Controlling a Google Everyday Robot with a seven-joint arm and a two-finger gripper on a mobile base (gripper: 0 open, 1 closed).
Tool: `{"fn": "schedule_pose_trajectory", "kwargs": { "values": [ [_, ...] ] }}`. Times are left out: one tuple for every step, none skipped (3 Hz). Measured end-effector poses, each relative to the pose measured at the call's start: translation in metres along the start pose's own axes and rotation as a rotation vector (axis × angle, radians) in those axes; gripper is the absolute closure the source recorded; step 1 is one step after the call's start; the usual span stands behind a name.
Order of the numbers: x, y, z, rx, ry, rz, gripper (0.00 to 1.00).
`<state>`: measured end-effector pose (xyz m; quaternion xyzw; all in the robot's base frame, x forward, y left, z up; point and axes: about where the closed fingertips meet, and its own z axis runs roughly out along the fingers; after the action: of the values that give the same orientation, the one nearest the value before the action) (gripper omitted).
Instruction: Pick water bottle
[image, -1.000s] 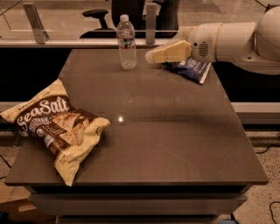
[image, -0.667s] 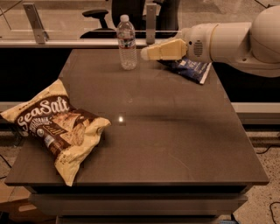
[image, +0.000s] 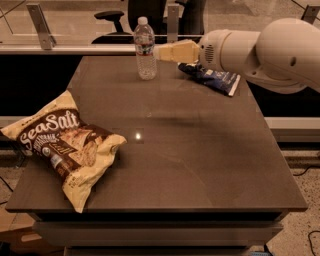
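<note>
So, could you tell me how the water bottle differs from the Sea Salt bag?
The water bottle stands upright at the far edge; the Sea Salt bag lies flat, near left. The bottle is clear, narrow; the bag opaque, wide. The end effector is beside the bottle, not the bag. Both rest on the table.

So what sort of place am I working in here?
Likely an office or lab: an office chair behind a dark table holding a chip bag and the water bottle. The gripper hovers beside the bottle.
</note>
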<state>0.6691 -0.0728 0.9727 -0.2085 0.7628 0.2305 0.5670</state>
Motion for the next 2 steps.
{"fn": "schedule_pose_trajectory", "kwargs": {
  "values": [
    [0.003,-0.007,0.025,0.024,0.004,0.001,0.00],
    [0.012,-0.013,0.054,0.014,0.008,-0.007,0.00]
  ]
}}
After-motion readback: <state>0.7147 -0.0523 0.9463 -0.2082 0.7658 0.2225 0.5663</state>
